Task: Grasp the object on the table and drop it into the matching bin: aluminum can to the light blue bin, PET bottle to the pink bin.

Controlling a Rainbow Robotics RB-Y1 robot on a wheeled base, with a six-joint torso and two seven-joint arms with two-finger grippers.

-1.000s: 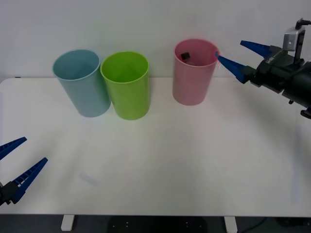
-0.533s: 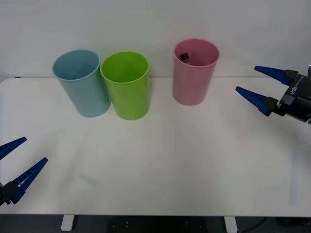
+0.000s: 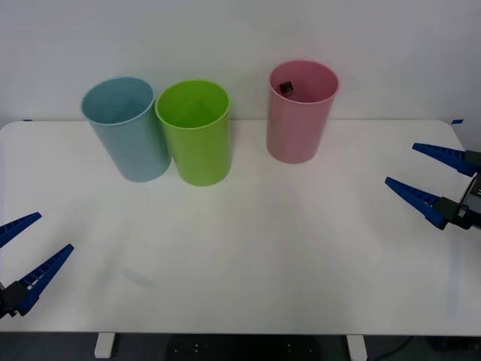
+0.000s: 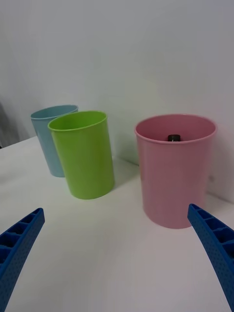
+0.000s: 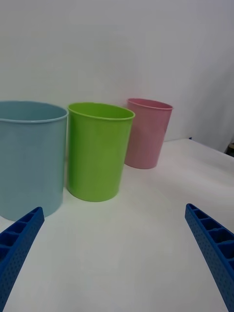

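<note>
Both our grippers spread wide and empty.

Our right gripper (image 3: 422, 177) hangs at right frame edge, left gripper (image 3: 26, 252) at lower left. The PET bottle (image 3: 285, 88) sits up top inside the pink bin (image 3: 299, 128), well apart from both; only its black cap shows.

The white worktop (image 3: 248, 248) carries three upright bins along its far edge: light blue bin (image 3: 128, 131) touching lime green bin (image 3: 197, 135), pink bin (image 3: 299, 116) standing apart.
</note>
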